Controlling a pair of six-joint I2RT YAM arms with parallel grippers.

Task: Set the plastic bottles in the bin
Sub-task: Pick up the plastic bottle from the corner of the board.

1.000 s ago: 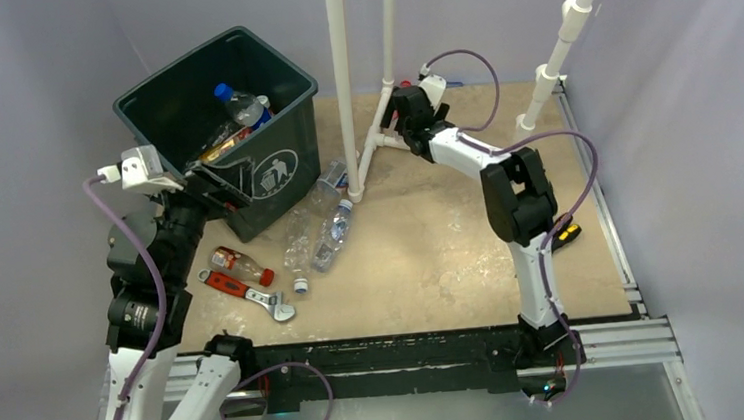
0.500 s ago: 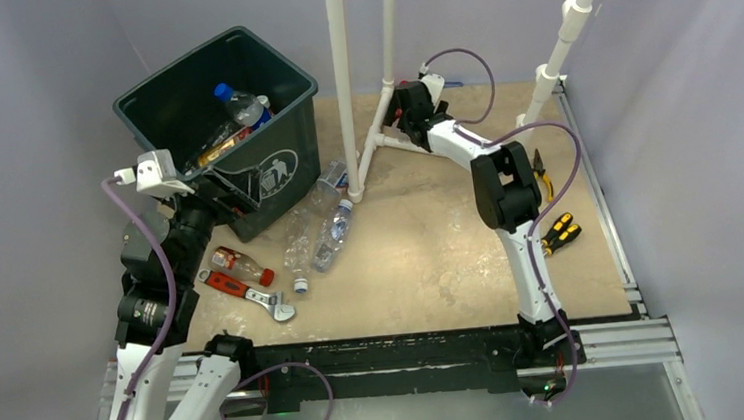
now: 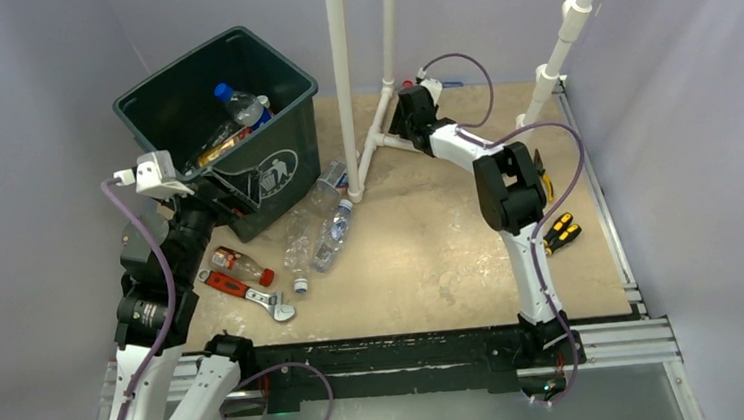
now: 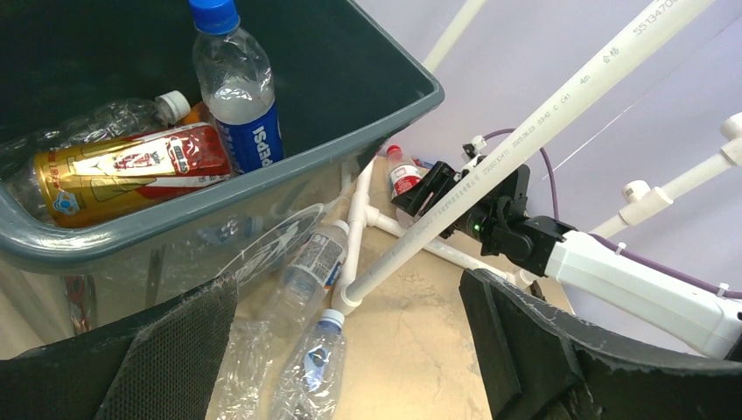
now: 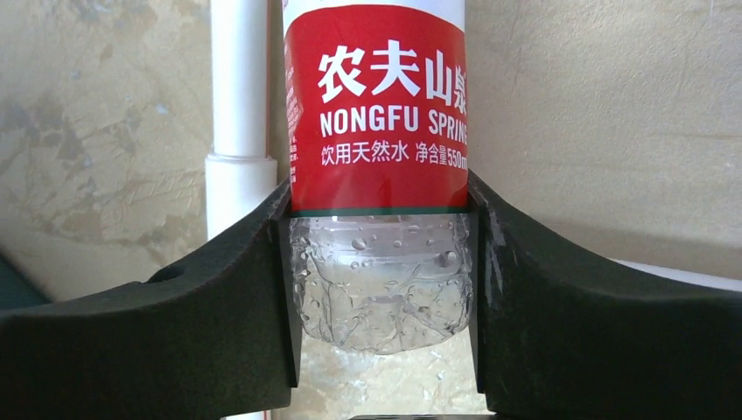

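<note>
Your right gripper (image 5: pixel 381 289) is clamping the red-label bottle (image 5: pixel 378 122) at the table's (image 3: pixel 432 255) 12 o'clock. Your left gripper (image 4: pixel 346 350) is hanging, fingers wide apart, beside the bin (image 3: pixel 291 181) at 10 o'clock.

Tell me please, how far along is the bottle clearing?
Done: a blue-capped clear plastic bottle and others lie in the dark green square plastic bin. In hand: the right gripper grips a red-labelled clear plastic bottle; the left gripper is open. Remaining: four bottles on the tan table beside the bin.
</note>
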